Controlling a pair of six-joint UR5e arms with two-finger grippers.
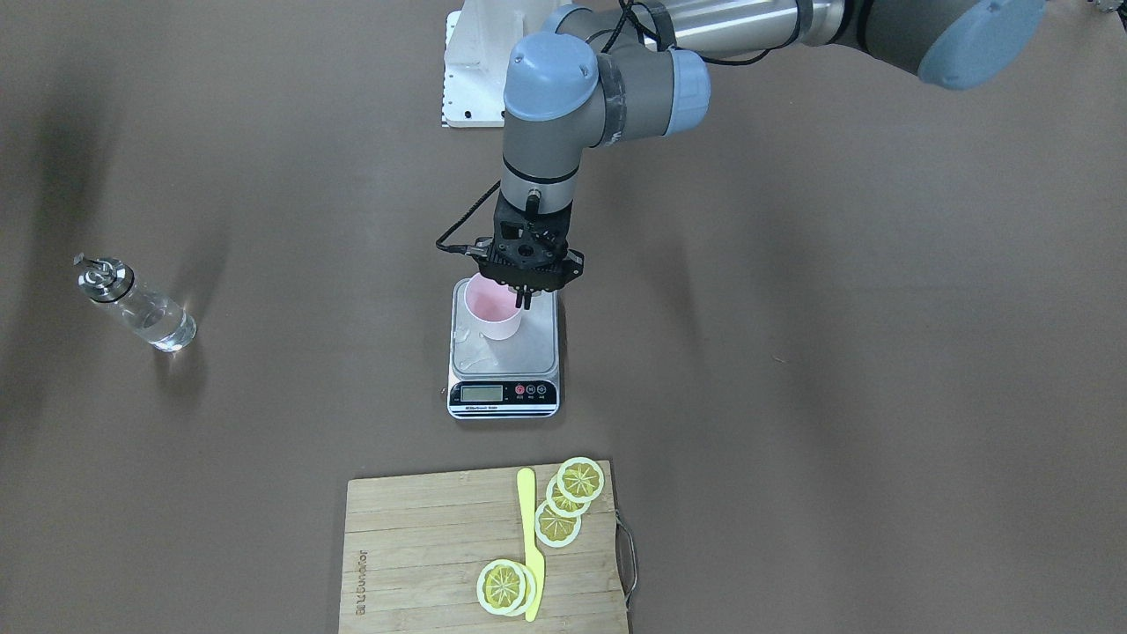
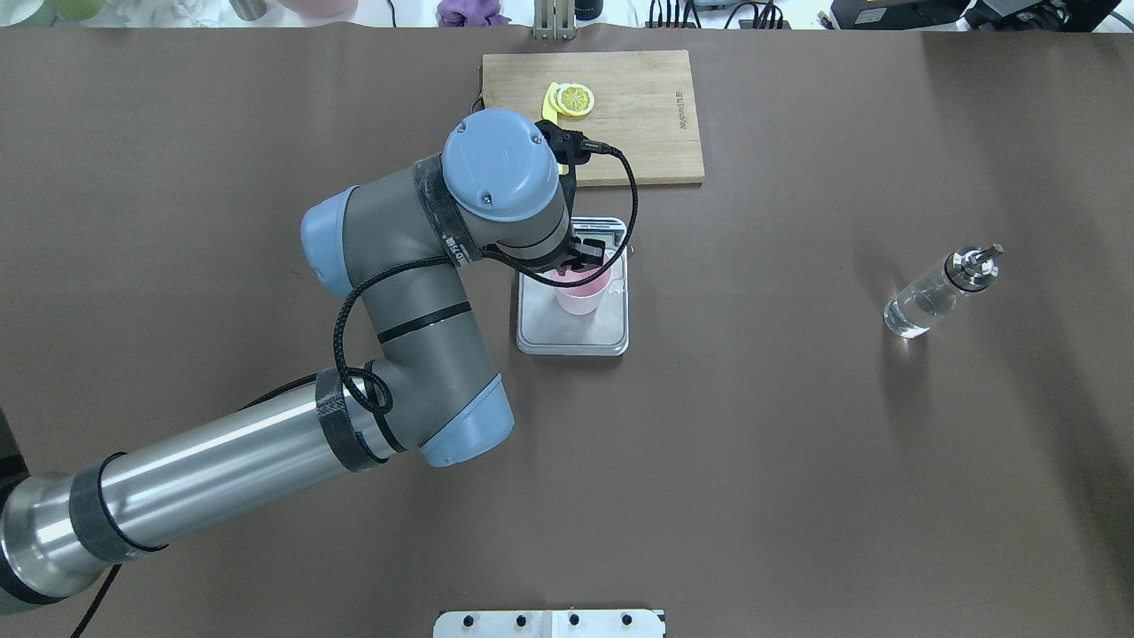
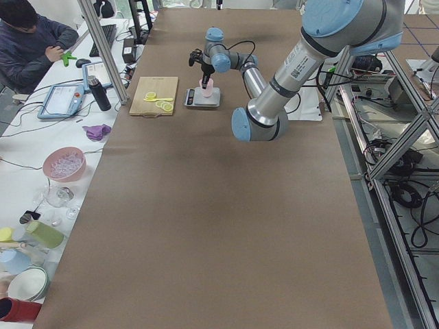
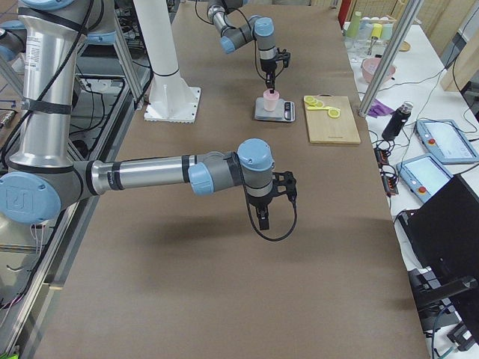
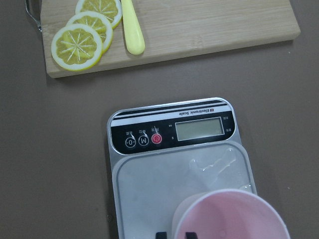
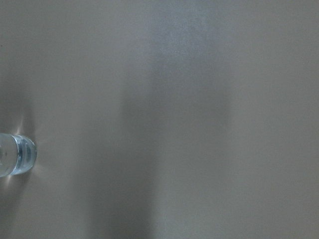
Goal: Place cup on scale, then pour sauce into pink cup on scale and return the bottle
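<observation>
Step in hand: setting the cup point(image 1: 493, 308) on the scale point(image 1: 528, 352). Judged nearly done, with only the release left.
Cup: upright on the steel platform, off centre, on the half away from the display. It looks empty in the left wrist view.
Left claw point(image 1: 526, 299): narrow and pointing straight down. It pinches the cup's wall at the rim, with one finger seeming to be inside and one outside.
Right claw point(image 4: 263, 217): hangs over bare table point(image 1: 792, 396), well apart from the scale. It shows only in the side view, so wide or narrow cannot be told.
Bottle point(image 1: 141, 304): upright on the table on the robot's right, well apart from the scale. The sauce point(image 1: 163, 324) is clear in its lower part. The bottle's base sits at the edge of the right wrist view.
Scale display: no digits can be read.
Doing it well: make sure the cup's base is flat on the platform before letting go. Open the fingers only enough to clear the thin wall. Then lift straight up, since any sideways drift would likely tip or slide so light a cup.
Risk: the cup is near the platform's edge, so a nudge on release could push it off. The inner finger could also catch the rim on the way up.
After that: the bottle is the right arm's job and is better left until the left arm is clear.
Nearby: a cutting board point(image 1: 423, 546) with lemon slices point(image 1: 579, 480) and a yellow knife point(image 1: 531, 546), beyond the scale.
</observation>
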